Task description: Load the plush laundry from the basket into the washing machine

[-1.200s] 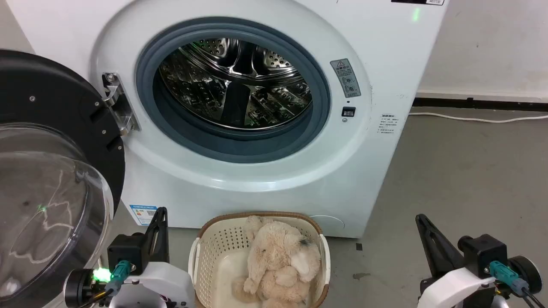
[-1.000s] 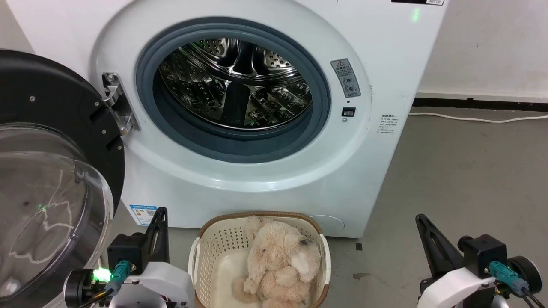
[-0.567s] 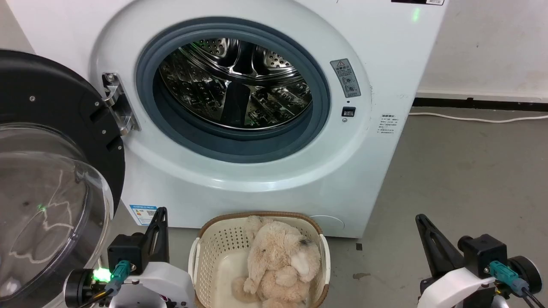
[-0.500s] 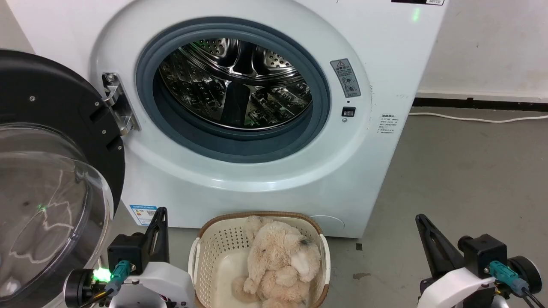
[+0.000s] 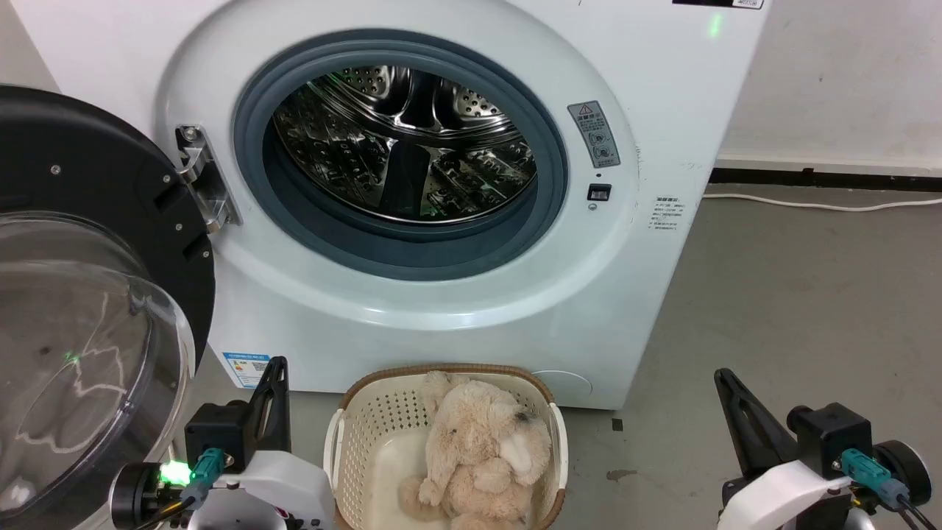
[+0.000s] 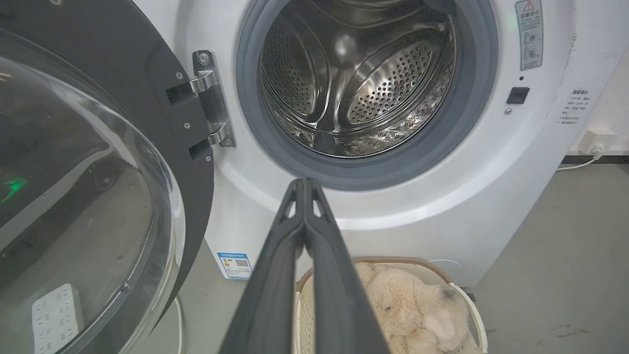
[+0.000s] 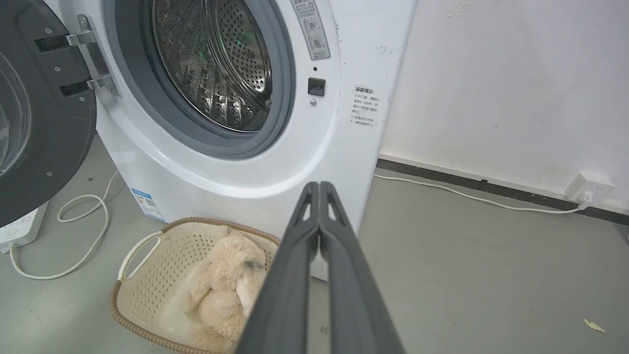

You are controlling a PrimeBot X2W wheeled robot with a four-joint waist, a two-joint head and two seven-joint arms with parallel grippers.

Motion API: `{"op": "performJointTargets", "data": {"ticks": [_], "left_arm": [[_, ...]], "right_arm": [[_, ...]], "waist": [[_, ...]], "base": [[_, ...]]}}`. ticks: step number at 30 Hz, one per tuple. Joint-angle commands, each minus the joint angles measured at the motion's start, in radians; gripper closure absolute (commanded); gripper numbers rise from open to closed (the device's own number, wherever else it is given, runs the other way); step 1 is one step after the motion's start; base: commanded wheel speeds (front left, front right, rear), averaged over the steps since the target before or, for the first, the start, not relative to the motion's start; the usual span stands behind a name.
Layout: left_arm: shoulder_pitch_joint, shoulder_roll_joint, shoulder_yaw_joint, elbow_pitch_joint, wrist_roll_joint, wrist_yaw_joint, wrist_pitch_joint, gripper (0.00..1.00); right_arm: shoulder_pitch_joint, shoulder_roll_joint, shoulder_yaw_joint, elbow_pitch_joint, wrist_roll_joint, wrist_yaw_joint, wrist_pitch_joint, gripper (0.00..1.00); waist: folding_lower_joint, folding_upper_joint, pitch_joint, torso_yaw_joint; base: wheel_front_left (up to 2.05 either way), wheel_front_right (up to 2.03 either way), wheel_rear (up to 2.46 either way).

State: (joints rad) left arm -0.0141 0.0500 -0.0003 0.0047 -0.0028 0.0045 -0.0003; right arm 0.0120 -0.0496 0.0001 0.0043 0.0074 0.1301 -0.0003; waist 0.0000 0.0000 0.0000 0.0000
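washing machine (image 5: 662,88) was white; door seal (image 5: 412,254) grey; drum (image 5: 471,110) shiny steel with a punched-hole pattern. door (image 5: 88,154) at 9 o'clock: black frame, clear window. basket (image 5: 383,416) at 6 o'clock: cream, dot-grid perforations, brown woven-look rim, white handles. plush laundry (image 5: 478,449): cream-beige, whiter muzzle, dark nose. floor (image 5: 809,294) grey. left gripper (image 6: 304,181) and right gripper (image 7: 319,184) dark grey.

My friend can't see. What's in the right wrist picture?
The right gripper, fingers shut together, points at a white washing machine with its door open. On the floor below sits a basket holding a fluffy cream plush toy.
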Motion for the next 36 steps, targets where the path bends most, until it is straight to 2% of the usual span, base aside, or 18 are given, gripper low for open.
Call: {"op": "performJointTargets", "data": {"ticks": [1, 11, 12, 36], "left_arm": [[0.014, 0.000, 0.000, -0.005, 0.003, -0.005, 0.000, 1.00], [0.014, 0.000, 0.000, -0.005, 0.003, -0.005, 0.000, 1.00], [0.000, 0.000, -0.001, 0.000, 0.000, 0.000, 0.000, 0.00], [-0.023, 0.000, -0.053, 0.035, -0.068, 0.000, -0.044, 0.00]], "right_arm": [[-0.012, -0.001, 0.000, -0.004, -0.007, 0.001, 0.000, 1.00], [-0.012, -0.001, 0.000, -0.004, -0.007, 0.001, 0.000, 1.00], [0.000, 0.000, 0.000, 0.000, 0.000, 0.000, 0.000, 0.00], [0.008, 0.000, 0.006, 0.004, 0.072, 0.000, -0.044, 0.00]], "waist": [[0.0000, 0.0000, 0.000, 0.000], [0.0000, 0.0000, 0.000, 0.000], [0.0000, 0.0000, 0.000, 0.000], [0.0001, 0.0000, 0.029, -0.002]], "base": [[0.00, 0.00, 0.00], [0.00, 0.00, 0.00], [0.00, 0.00, 0.00], [0.00, 0.00, 0.00]]}}
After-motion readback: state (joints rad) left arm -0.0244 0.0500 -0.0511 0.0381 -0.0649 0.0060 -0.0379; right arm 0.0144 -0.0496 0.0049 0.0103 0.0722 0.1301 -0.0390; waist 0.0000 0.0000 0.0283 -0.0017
